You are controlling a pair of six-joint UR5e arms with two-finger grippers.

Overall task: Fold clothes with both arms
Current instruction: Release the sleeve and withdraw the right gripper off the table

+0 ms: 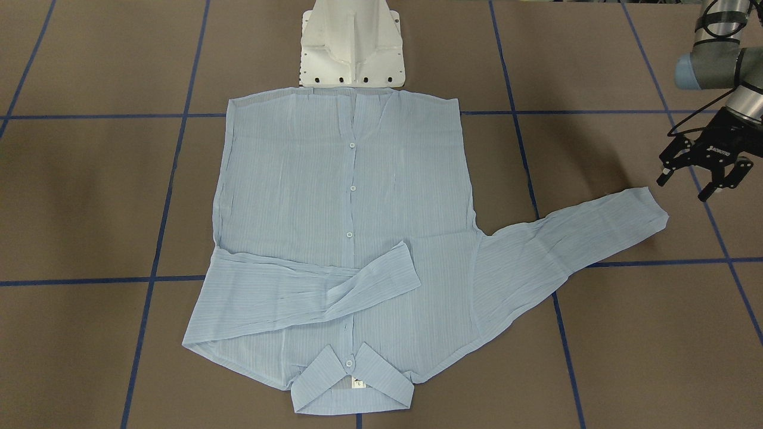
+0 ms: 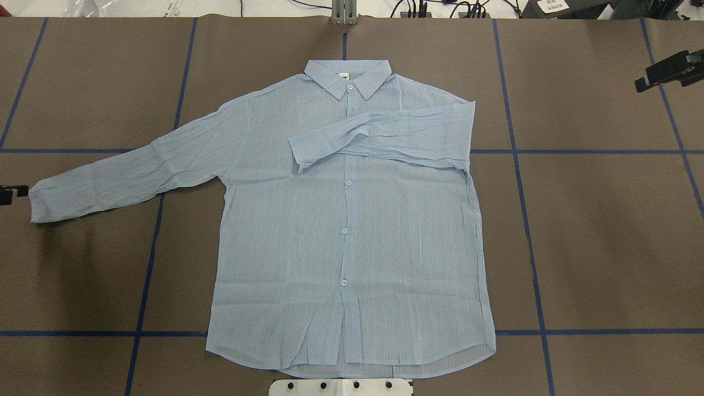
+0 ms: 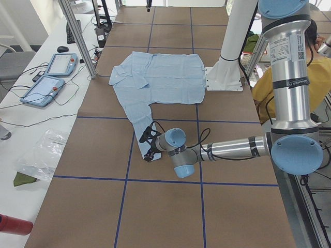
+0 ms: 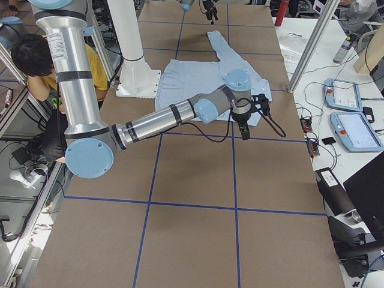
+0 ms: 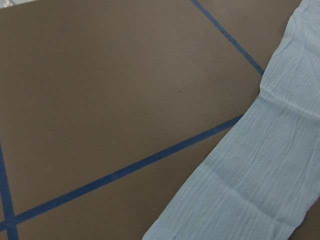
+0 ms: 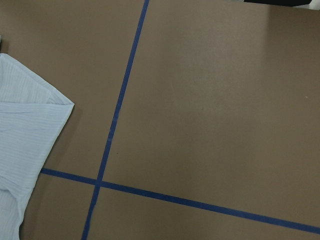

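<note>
The light-blue striped shirt [image 2: 352, 220] lies flat on the brown table, buttoned front up, collar on the far side from the robot. One sleeve [image 2: 385, 137] is folded across the chest. The other sleeve [image 1: 572, 238] stretches out over the table. My left gripper [image 1: 682, 187] is open and empty, hovering just past that sleeve's cuff [image 1: 650, 208]. It also shows at the edge of the overhead view [image 2: 14, 192]. My right gripper [image 2: 668, 71] is off to the side of the shirt at collar level. It is open.
The white pedestal base [image 1: 351, 47] stands at the shirt's hem. Blue tape lines [image 2: 522, 151] grid the table. A side bench holds teach pendants [image 3: 51, 72] and a plastic bag [image 3: 41, 155]. A person in yellow [image 3: 289, 77] sits behind the robot.
</note>
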